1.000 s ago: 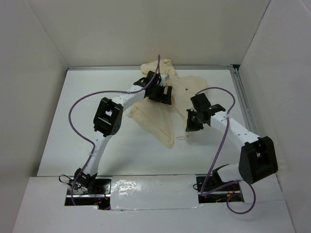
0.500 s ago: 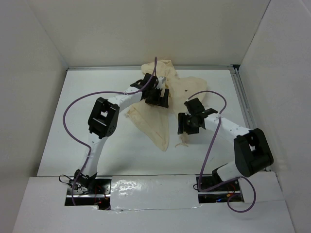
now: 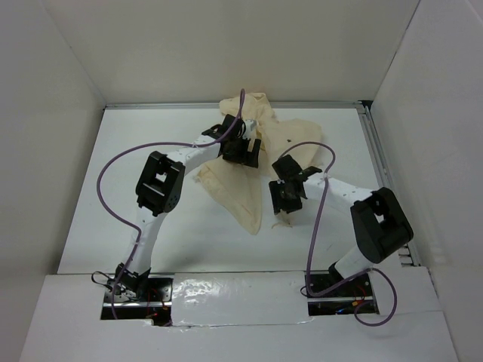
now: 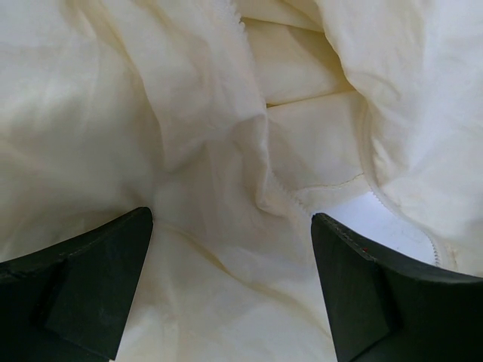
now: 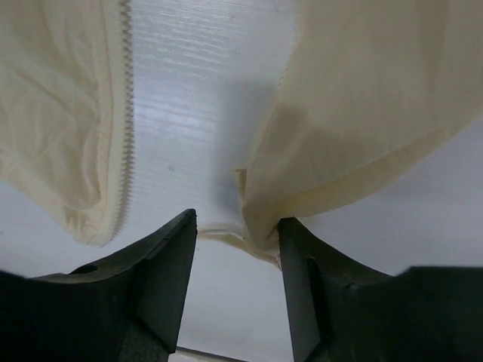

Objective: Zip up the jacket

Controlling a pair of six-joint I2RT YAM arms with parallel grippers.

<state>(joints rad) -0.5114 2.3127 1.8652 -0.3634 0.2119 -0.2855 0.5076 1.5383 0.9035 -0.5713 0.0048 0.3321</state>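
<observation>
- The jacket [image 3: 240,192] is seen lying rumpled at the back middle of the table [image 3: 136,143]. Its hood [image 3: 245,105] is bunched against the back edge, and 1 long panel is stretched toward the arms.
- It is found unzipped. In the right wrist view 2 front panels are parted, and bare table is shown between them.
- A row of zipper teeth [image 5: 126,113] can be followed down the inner edge of the panel on the left of that view.
- The hem corner [image 5: 260,211] of the other panel is laid between the fingers of the right hand [image 5: 234,219], and 1 finger is touched by it.
- That hand's jaws are held partly apart. Nothing is pinched, and table can be seen through the gap.
- From above, the right hand is placed low at the near end of the opening, just beside the long panel's tip.
- The left hand [image 4: 230,219] is spread to its widest just above folded cloth, with nothing gripped.
- Its view is filled by cream folds, with only a sliver of table at the right.
- From above, it is seen over the jacket's upper middle, just below the hood.
</observation>
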